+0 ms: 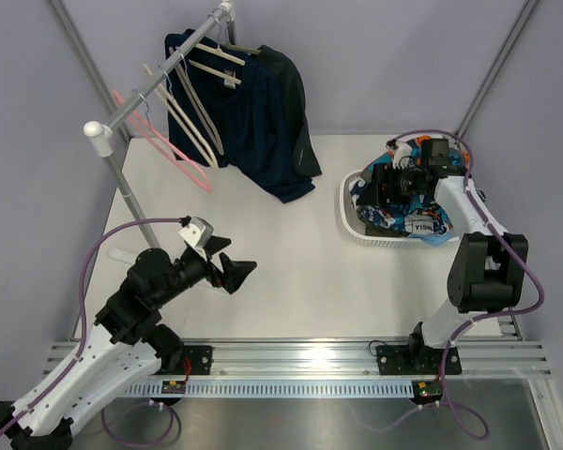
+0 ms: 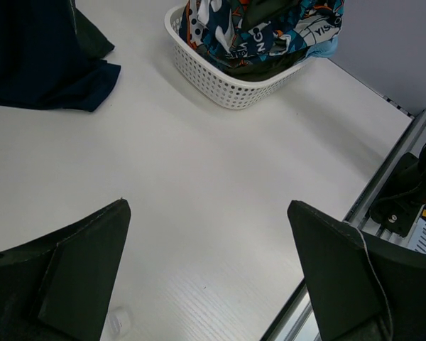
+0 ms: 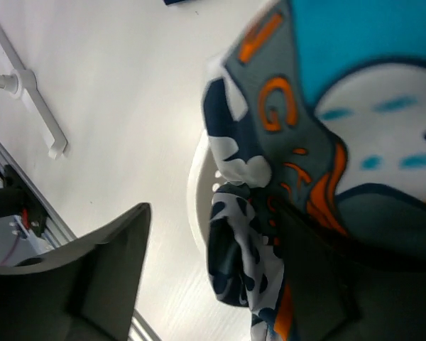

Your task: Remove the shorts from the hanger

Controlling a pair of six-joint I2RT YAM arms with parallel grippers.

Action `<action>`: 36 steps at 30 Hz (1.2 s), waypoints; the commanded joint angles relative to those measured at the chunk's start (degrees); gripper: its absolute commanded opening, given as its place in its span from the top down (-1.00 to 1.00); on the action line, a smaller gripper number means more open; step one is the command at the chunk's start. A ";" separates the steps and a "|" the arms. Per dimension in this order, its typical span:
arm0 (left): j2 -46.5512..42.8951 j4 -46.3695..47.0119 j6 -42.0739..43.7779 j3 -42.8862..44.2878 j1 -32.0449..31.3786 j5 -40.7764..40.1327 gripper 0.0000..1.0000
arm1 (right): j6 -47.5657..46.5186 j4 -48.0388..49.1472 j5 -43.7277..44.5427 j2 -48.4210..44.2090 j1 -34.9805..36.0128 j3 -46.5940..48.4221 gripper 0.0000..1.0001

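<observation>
Dark shorts (image 1: 263, 122) on the wooden hanger (image 1: 211, 67), with both sets of jaws parted and well apart from them.

The dark shorts hang from the hanger on the rail (image 1: 159, 84), and their lower edge rests on the worktop (image 1: 291, 272), well ahead of the left jaws and far off to the left of the right jaws. The right jaws, on the right arm (image 1: 460, 211), stand parted just above the white basket (image 1: 352, 223). The patterned shorts (image 3: 326, 142) are heaped in the basket right beneath them. In the wrist view the cloth lies against one finger and is not pinched between the two. The left jaws, on the left arm (image 1: 155, 286), are spread wide with nothing in them over bare worktop. The basket is ahead of them to the right and the dark shorts ahead to the left.
</observation>
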 commanded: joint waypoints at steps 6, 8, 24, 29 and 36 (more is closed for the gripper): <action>0.17 4.50 0.61 0.23 -0.13 1.31 -0.98 | -11.91 -15.58 -4.37 -12.24 -0.13 16.07 -0.86; 0.61 4.59 0.78 0.58 -0.13 1.57 -0.98 | -11.65 -16.29 -4.11 -12.86 -0.13 18.80 -0.86; -1.05 5.56 -1.15 -0.65 -0.13 1.31 -0.98 | 10.59 -2.50 -19.09 8.05 -14.81 16.62 0.48; -1.14 5.82 -1.15 -0.82 -0.13 1.14 -0.98 | 10.15 -0.65 -7.91 12.88 -14.81 10.37 0.41; 0.09 6.08 -1.15 -0.65 -0.13 1.31 -0.98 | 6.64 1.64 6.33 19.31 -13.84 7.12 0.42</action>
